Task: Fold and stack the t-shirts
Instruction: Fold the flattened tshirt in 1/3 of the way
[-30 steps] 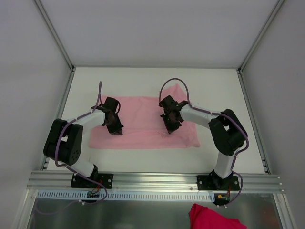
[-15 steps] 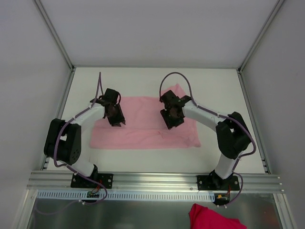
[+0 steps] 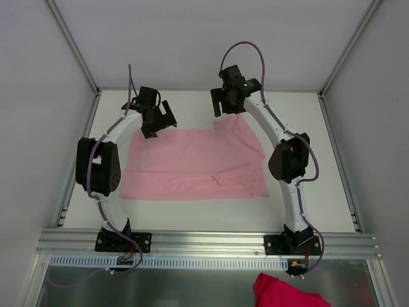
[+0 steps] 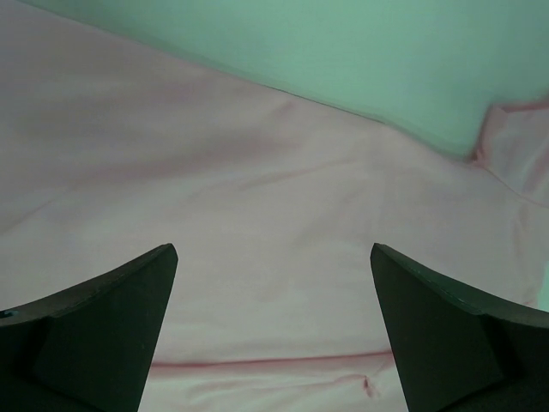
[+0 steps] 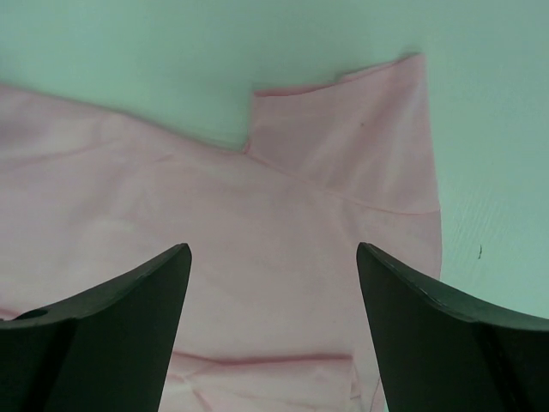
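On the left, the left pincer [image 3: 160, 119] hangs above the shirt's far-left edge, jaws spread wide and holding nothing; its wrist view shows only pink cloth beneath the fingers. The t-shirt [image 3: 192, 163] lies flat mid-tabletop [image 3: 307, 128], a broad pink rectangle with a hem line across its near part, so one fold looks made. At its far right corner a sleeve [image 3: 238, 125] juts out; the right pincer [image 3: 228, 102] hovers just beyond it, equally wide and empty. I judge this a gap between folds; next, both pincers must drop onto an edge, pinch the thin fabric cleanly — and carry it over evenly.
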